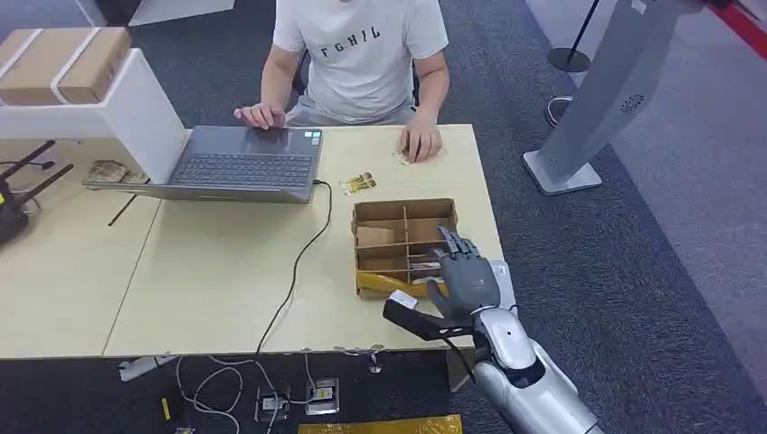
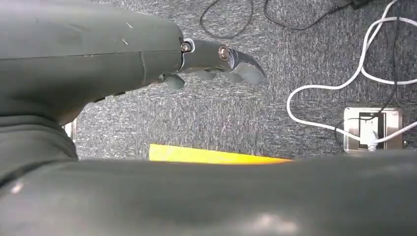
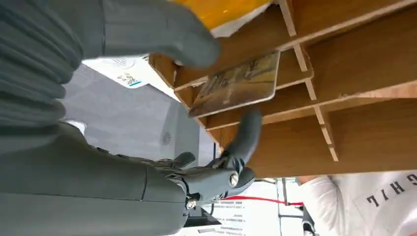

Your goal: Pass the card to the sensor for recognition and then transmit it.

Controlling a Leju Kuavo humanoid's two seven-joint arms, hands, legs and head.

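Note:
A brown cardboard box (image 1: 402,210) with several compartments stands at the right of the table. A printed card (image 3: 236,84) stands tilted in one compartment (image 3: 295,73). My right hand (image 1: 466,271) hovers over the box's near right corner, fingers stretched out. In the right wrist view the thumb (image 3: 162,34) and a dark finger (image 3: 246,132) lie on either side of the card, apart, and no grip shows. A black device (image 1: 411,316) with a white end is mounted on my right wrist. My left hand (image 2: 216,61) hangs over the floor and holds nothing.
A person sits at the far side, one hand (image 1: 260,114) on a grey laptop (image 1: 244,163), the other hand (image 1: 421,143) on the table. Two loose cards (image 1: 357,183) lie beyond the box. A black cable (image 1: 303,262) crosses the table. White cables (image 2: 344,83) lie on the carpet.

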